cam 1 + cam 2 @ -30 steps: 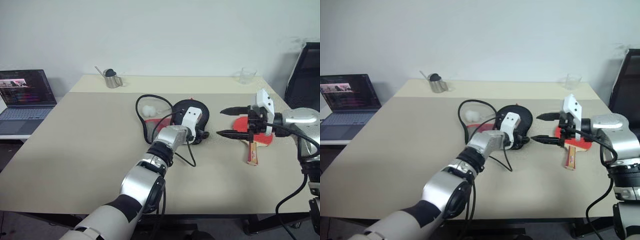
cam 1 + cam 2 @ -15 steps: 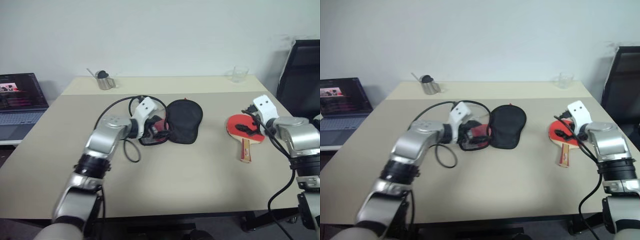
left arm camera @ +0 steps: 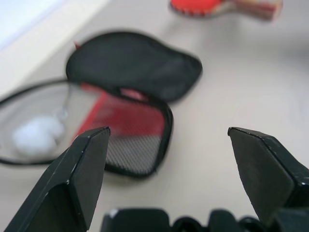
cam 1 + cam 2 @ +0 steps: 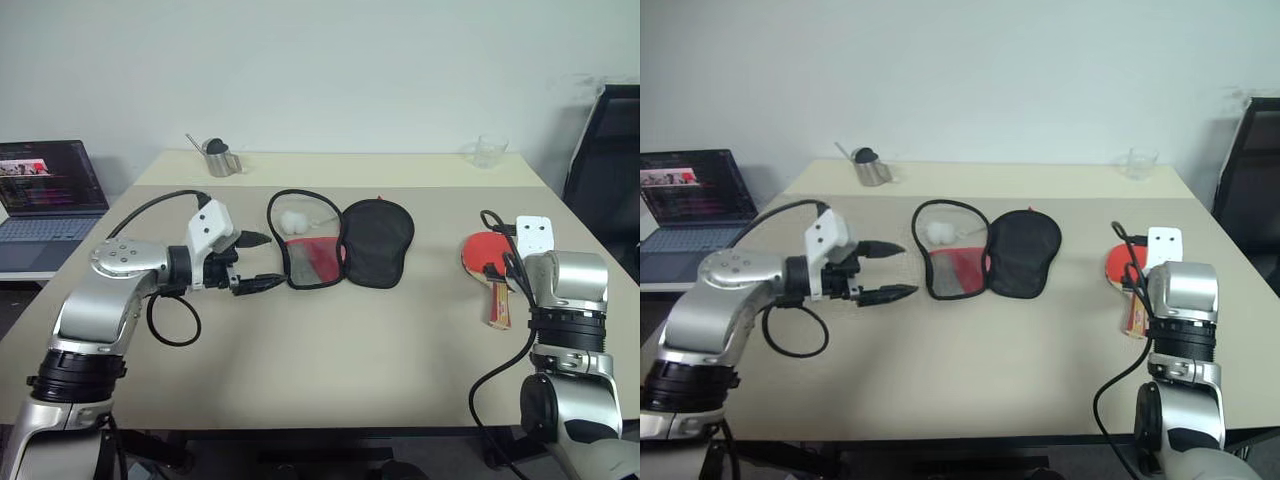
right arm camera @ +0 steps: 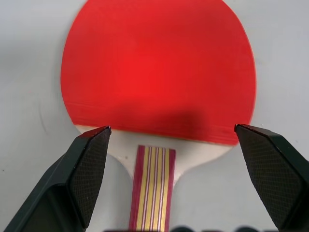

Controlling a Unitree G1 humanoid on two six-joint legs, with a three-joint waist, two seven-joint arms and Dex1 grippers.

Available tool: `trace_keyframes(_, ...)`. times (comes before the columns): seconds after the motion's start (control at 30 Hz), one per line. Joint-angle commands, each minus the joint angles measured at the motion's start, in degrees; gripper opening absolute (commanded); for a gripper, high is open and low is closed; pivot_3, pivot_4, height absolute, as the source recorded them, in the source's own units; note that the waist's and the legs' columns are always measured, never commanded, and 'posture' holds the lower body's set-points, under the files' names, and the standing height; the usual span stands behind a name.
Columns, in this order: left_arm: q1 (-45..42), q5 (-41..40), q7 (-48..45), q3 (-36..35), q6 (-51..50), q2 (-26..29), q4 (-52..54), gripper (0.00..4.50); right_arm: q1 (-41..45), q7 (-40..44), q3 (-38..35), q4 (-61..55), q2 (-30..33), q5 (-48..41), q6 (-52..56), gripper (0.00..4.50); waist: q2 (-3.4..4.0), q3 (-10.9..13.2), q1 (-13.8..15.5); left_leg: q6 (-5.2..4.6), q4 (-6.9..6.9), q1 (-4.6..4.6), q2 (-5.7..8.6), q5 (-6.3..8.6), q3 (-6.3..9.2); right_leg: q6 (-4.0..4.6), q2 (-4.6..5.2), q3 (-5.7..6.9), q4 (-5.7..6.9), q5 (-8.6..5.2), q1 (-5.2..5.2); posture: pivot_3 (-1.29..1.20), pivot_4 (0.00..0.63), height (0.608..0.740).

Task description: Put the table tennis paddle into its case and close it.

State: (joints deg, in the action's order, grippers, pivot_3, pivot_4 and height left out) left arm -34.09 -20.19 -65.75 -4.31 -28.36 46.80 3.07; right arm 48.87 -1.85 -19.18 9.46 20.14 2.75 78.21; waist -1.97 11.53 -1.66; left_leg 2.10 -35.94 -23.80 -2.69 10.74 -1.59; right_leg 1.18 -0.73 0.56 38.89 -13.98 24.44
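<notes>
On the desk (image 4: 330,345) the case (image 4: 340,243) lies open as the left claw (image 4: 258,262) has drawn back empty, wide, while the right claw (image 5: 171,159), wide too, seemingly hangs over the table tennis paddle (image 5: 159,72), ready to grasp.

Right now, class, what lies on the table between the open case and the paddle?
Nothing: bare table separates the case from the paddle, seen in the left eye view.

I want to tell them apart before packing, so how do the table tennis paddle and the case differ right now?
The table tennis paddle is one solid piece with a bright red face and a striped wooden handle; the case is a soft pouch lying unzipped, its halves spread.
The paddle lies at the table's right side under the right gripper; the case lies mid-table, ahead of the left gripper.
The case carries white table tennis balls; the paddle has none.
Both lie flat, ungripped.
</notes>
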Motion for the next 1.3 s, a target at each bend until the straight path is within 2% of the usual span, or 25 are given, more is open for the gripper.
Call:
trace_keyframes(0.03,-1.7,-4.7,-1.3,-3.0,-1.7,1.5,4.3,4.25,-0.1,-1.6,-2.2,-3.7,-0.1,0.2,1.8,4.5,0.0,0.0,-0.1,-0.02,0.01,-0.03,0.0,0.01,-0.01,0.0,-0.01,0.0,-0.01,0.0,0.03,0.0,0.15,0.74)
trace_keyframes(0.3,-1.9,-11.6,-5.6,-6.5,-5.8,7.6,4.3,4.25,-2.8,-1.9,-3.1,-7.9,-2.1,0.0,6.6,4.5,0.0,0.0,-0.5,-0.04,0.06,-0.03,-0.07,0.03,0.01,0.05,-0.16,-0.01,0.08,-0.03,0.18,0.0,0.15,0.74)
trace_keyframes(0.63,-0.9,-14.7,-8.3,-9.7,-6.7,12.8,3.4,4.25,-2.7,-2.3,-3.4,-7.4,-4.0,0.1,6.4,4.5,-0.06,0.0,-0.4,-0.04,0.06,-0.08,-0.04,0.03,-0.02,0.05,-0.16,-0.03,0.04,-0.03,0.23,0.0,0.15,0.74)
trace_keyframes(0.93,3.6,-14.4,-8.7,-11.5,-6.4,15.9,3.8,4.25,-3.0,-3.2,-2.3,-6.2,-7.5,0.6,5.5,4.5,-0.08,0.0,-0.4,-0.05,0.11,-0.12,-0.07,0.03,-0.06,0.06,-0.16,-0.06,0.06,-0.04,0.33,0.0,0.15,0.74)
trace_keyframes(1.03,4.7,-14.5,-8.9,-12.9,-6.2,17.2,3.3,4.27,-3.4,-3.5,-2.2,-5.4,-8.2,0.4,4.8,3.9,-0.11,-0.1,-0.5,-0.05,0.1,-0.12,-0.07,0.03,-0.07,0.06,-0.16,-0.07,0.05,-0.04,0.34,0.0,0.15,0.74)
trace_keyframes(1.3,6.6,-13.5,-7.5,-14.6,-5.0,18.0,1.3,4.27,-3.6,-3.6,-2.1,-3.8,-8.4,0.1,2.7,1.22,-0.23,-0.1,-0.3,-0.05,0.09,-0.11,-0.06,0.03,-0.06,0.07,-0.15,-0.05,0.05,-0.04,0.31,0.0,0.15,0.74)
